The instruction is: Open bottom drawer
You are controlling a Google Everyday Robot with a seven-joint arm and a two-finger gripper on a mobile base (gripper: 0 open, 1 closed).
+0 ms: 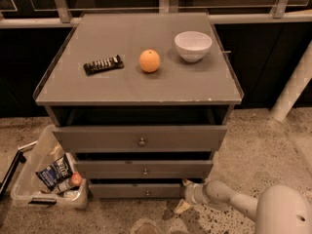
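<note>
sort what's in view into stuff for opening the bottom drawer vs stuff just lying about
For the job:
bottom drawer
its knob
gripper, low at that drawer's right end

Lying about:
orange
white bowl
snack bar
bin on the floor
top drawer
middle drawer

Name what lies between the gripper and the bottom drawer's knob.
Camera view: only bare grey drawer front between the gripper, at the right end of the bottom drawer, and the knob.

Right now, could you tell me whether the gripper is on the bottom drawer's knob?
No, the gripper sits at the right end of the bottom drawer, clear of its central knob.
</note>
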